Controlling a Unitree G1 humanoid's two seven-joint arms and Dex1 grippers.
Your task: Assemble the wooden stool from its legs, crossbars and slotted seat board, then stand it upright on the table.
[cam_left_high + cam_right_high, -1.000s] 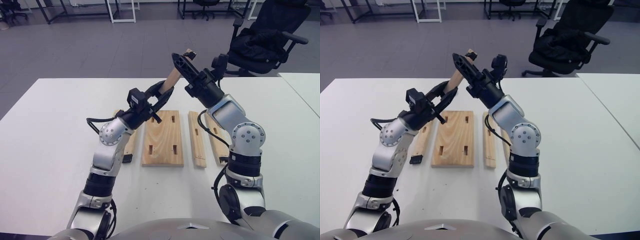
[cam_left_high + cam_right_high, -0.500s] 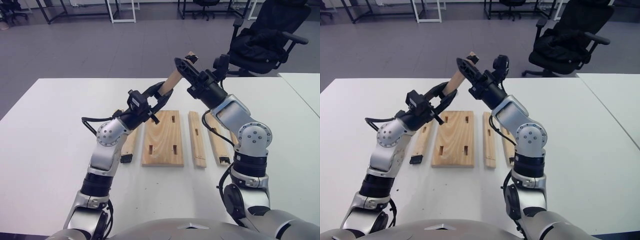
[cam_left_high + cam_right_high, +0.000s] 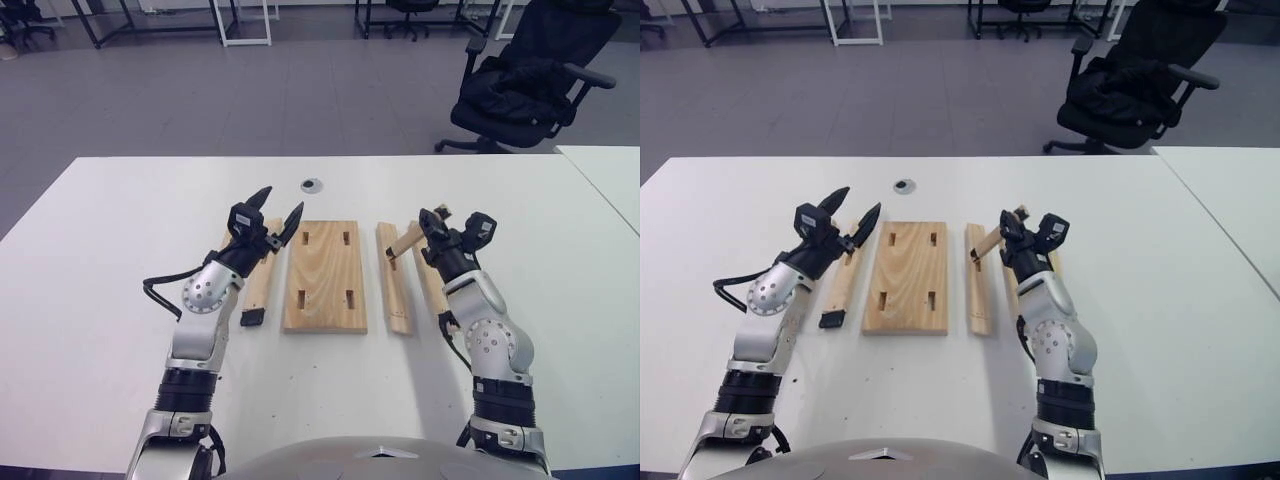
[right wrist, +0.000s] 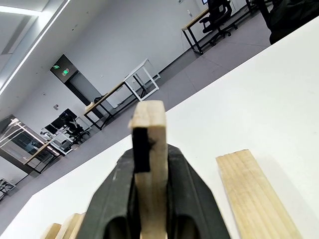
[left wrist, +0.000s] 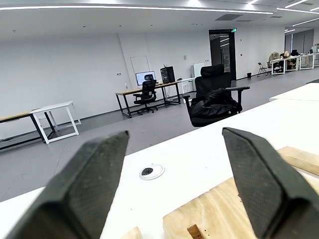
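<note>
The slotted seat board lies flat about the middle of the table, its four slots facing up. One long wooden piece lies just beside its left edge. Three more lie side by side to its right, towards the table's right edge.

The right tool is clamped on a short crossbar, held low and tilted over those right-hand pieces. The bar's lower end points down towards the nearest of the three. In the right wrist view the two fingers press on the bar's flat faces, with its notched end sticking out beyond them. The left tool hovers with its fingers spread wide and nothing between them, over the far end of the left-hand piece near the board's far left corner.

The parts look like plain, dry wood, so I judge them stiff, light and not slippery. The flat faces are the place to grip, away from the ends (those must stay free to enter the slots). The narrow ends look like the weak spots if a piece is forced in crooked. The board looks too broad to span and is likely best taken by an edge.

The left piece's near end is black.
</note>
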